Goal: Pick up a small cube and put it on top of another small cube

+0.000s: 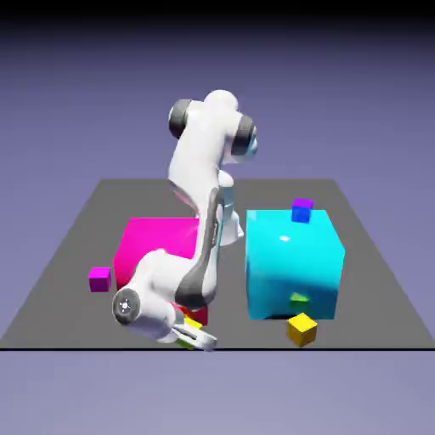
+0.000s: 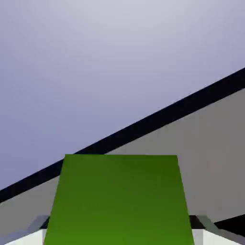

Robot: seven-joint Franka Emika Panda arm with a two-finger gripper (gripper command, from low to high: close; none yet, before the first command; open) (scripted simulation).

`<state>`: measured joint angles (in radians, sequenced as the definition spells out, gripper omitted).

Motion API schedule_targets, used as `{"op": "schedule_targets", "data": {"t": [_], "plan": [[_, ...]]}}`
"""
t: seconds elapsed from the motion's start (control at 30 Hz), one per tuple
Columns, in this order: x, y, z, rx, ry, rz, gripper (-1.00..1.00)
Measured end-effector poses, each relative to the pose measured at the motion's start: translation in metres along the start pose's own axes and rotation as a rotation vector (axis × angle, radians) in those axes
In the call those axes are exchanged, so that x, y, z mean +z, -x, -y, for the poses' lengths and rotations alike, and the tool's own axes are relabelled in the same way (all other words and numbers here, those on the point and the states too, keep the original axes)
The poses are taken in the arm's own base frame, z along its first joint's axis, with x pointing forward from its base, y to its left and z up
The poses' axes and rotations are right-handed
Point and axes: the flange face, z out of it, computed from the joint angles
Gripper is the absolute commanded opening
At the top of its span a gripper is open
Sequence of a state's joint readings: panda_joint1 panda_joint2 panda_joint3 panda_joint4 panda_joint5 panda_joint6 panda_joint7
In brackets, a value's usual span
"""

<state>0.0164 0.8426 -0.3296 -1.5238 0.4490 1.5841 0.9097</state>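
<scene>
The jaws (image 2: 119,234) are being held closed on the small green cube (image 2: 119,201), which is being gripped between the two finger tips; in the hand view it is filling the lower middle and is largely covering them. In the exterior view the cube is being mostly hidden by the hand (image 1: 157,316), with only a yellow-green part showing beside the fingers, near the front edge of the desk (image 1: 229,335). Whether the cube is touching the desk cannot be determined.

The hand is being carried low and tilted, with its fingers being directed toward the exterior view's right. Behind it, the large magenta block (image 1: 161,238) is being partly covered by the arm (image 1: 200,161). At the exterior view's left of that block, the small magenta cube (image 1: 99,279) is being supported by the desk.

On the exterior view's right, the large cyan block (image 1: 293,255) is being supported by the desk, and a green patch is being shown low on its front face. The small blue cube (image 1: 302,211), with a purple top, is being seen at the block's far edge; it is being supported by the block. The small golden-yellow cube (image 1: 302,330) is being located just in front of the cyan block.
</scene>
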Motion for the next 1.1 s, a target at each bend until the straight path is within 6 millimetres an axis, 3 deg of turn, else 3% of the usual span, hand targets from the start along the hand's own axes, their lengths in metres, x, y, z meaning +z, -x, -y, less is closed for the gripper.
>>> {"op": "schedule_targets", "data": {"t": [0.07, 0.23, 0.37, 0.6, 0.77, 0.9, 0.97, 1.1], "plan": [[-0.009, 0.001, -0.002, 0.001, 0.000, -0.001, -1.00], [-0.017, 0.104, -0.013, -0.121, 0.030, 0.059, -1.00], [-0.021, 0.190, -0.036, -0.220, 0.071, 0.063, -1.00], [-0.010, 0.329, -0.102, -0.372, 0.167, -0.025, -1.00], [0.021, 0.417, -0.164, -0.457, 0.251, -0.165, -1.00], [0.055, 0.464, -0.215, -0.483, 0.309, -0.306, -1.00], [0.052, 0.460, -0.215, -0.474, 0.304, -0.302, -1.00], [0.099, 0.440, -0.215, -0.475, 0.304, -0.301, -1.00]]}}
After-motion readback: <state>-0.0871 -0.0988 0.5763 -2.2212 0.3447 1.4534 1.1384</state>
